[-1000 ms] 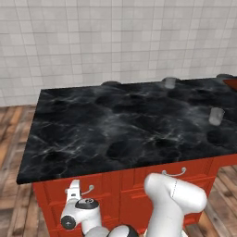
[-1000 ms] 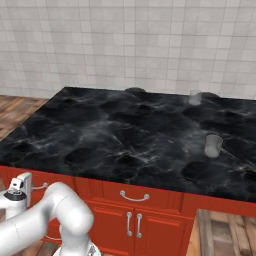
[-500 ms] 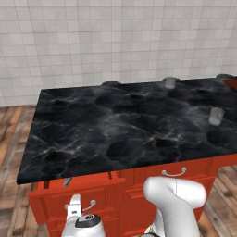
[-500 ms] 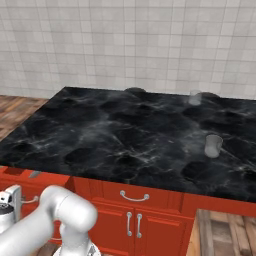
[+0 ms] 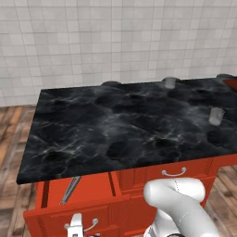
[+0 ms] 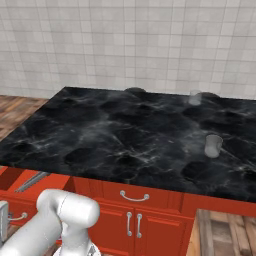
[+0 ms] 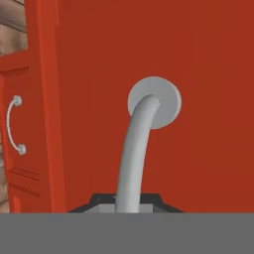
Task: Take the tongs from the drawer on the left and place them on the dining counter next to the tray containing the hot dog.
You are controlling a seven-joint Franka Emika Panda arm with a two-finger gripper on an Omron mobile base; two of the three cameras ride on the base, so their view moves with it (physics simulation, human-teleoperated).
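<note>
The left drawer [image 5: 74, 206] of the red-orange base stands pulled out. Slim grey tongs [image 5: 70, 190] lie lengthwise inside it, and they also show as tongs [image 6: 32, 181] in the right base view. My gripper [image 5: 77, 225] is low at the drawer front, shut on its curved silver handle [image 7: 135, 149]. In the hand view the gripper [image 7: 128, 206] has the bar rising from between its dark tips. The dining counter [image 5: 129, 125] is black marble above the drawer. A dark red-brown corner of the tray [image 5: 231, 83] peeks in at the far right. The hot dog is out of view.
Two small glasses [image 5: 215, 115] [image 5: 170, 82] stand on the right part of the marble. A second drawer with a silver handle [image 5: 174, 173] sits to the right of the open one, with cabinet doors [image 6: 133, 223] below. Wooden floor [image 5: 11, 134] lies to the left.
The drawer has slid out towards the base with my gripper still on its handle. The gripper has dropped lower in both base views. The tongs inside have come into sight.
</note>
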